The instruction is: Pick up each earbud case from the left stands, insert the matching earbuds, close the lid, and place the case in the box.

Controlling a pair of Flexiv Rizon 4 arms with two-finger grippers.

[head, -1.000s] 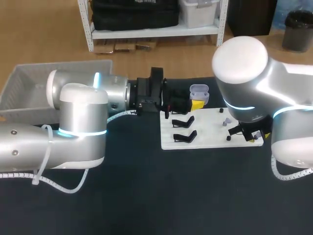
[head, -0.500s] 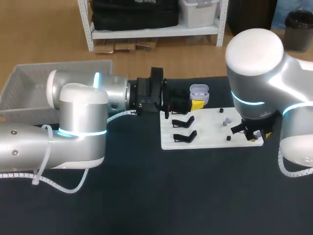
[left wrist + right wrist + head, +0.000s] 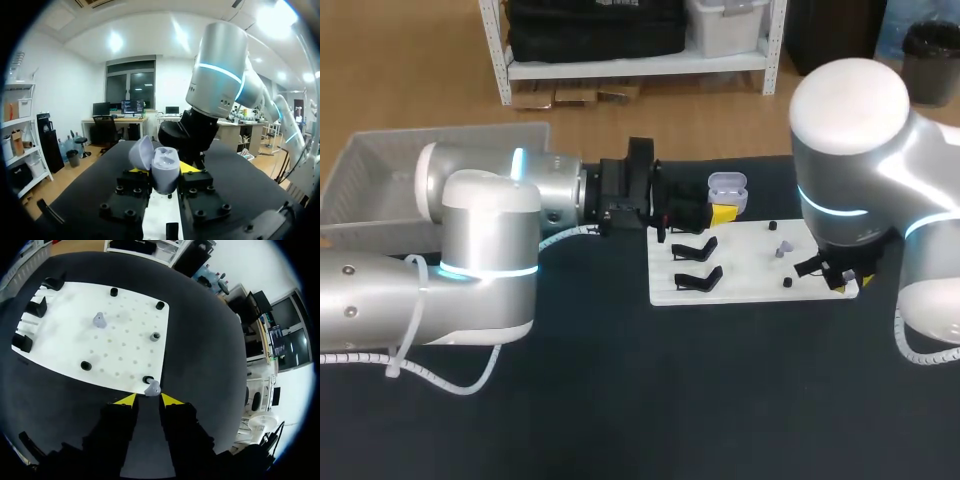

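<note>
Head view shows the dark worktop [image 3: 620, 400] with a white pegboard [image 3: 750, 288] at about 2 o'clock from its middle. The left end effector [image 3: 718, 212] comes in level from the 9 o'clock side and stops over the board's 11 o'clock corner. It is clamped on a pale lilac earbud case [image 3: 727, 189] with its lid up. Three black stands [image 3: 696, 247] sit along the board's 9 o'clock edge. A grey plastic box [image 3: 360, 170] stands well apart at 9 o'clock from the case, at the worktop's far left.

Left wrist view has the earbud case [image 3: 165, 169] upright between both yellow tips. Each finger presses one side, and the open lid [image 3: 141, 152] is tipped away to one side.

Right wrist view looks down on the board [image 3: 125, 350]. The right end effector [image 3: 148, 399] hangs over the board's near edge with its fingers spread. A lilac earbud [image 3: 152, 388] sits on a peg just ahead of the gap, touched by neither tip. A second earbud [image 3: 100, 320] stands farther ahead on the board, among small black pegs [image 3: 160, 305].
</note>
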